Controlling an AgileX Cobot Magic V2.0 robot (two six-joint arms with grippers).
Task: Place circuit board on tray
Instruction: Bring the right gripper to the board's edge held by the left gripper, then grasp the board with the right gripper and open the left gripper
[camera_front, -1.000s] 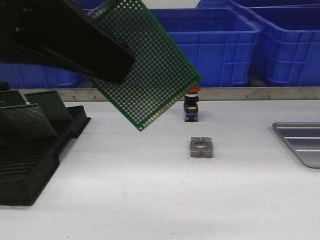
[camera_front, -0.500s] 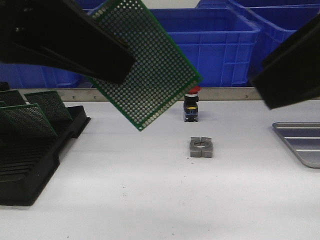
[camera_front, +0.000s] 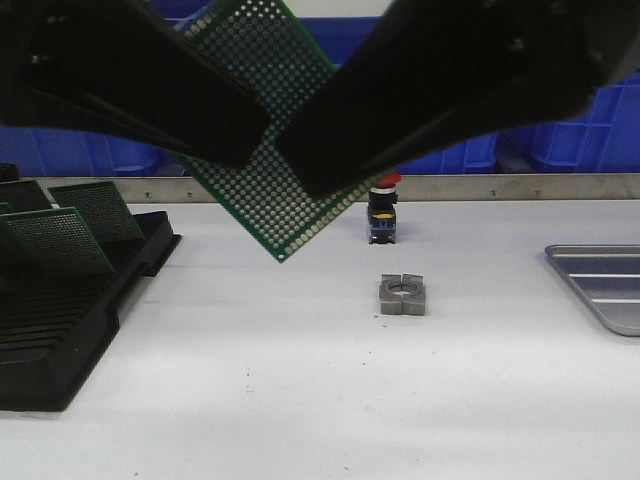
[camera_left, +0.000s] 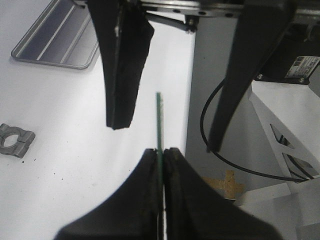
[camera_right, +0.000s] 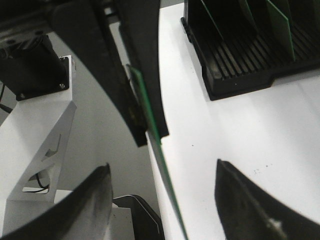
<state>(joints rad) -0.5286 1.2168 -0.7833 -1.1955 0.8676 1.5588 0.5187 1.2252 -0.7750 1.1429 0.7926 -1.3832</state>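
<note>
**Two tools meet at a raised circuit board**

The left tool (camera_left: 161, 165) is clamped on a green circuit board (camera_front: 290, 150), its two dark fingers (camera_left: 145, 172) pressed flat against either face of the thin board, which shows edge-on in the left wrist view. From the front, the board hangs tilted in the air well above the white surface (camera_front: 320, 400), one corner pointing down toward 6 o'clock, the left tool's black bulk covering its edge at 9 o'clock. The right tool (camera_right: 162, 185) stands with its fingers (camera_right: 97, 200) spread wide apart, one on each side of the board's free edge and touching neither face; in the front view its dark mass crosses the board from 2 o'clock.

Below the board, at the middle of the surface, lies a small grey split metal block (camera_front: 402, 295) with a round hole. Just behind it, toward 12 o'clock, stands a push-button switch (camera_front: 382, 210) with a red cap. At 9 o'clock a black slotted rack (camera_front: 70, 320) holds further green boards (camera_front: 60, 240) upright in its grooves. The grey metal tray (camera_front: 600, 285), ribbed across its floor, sits at 3 o'clock at the surface's edge, well apart from the board and only partly in view. Blue plastic crates (camera_front: 560, 130) line the back beyond a metal rail (camera_front: 500, 187).
</note>
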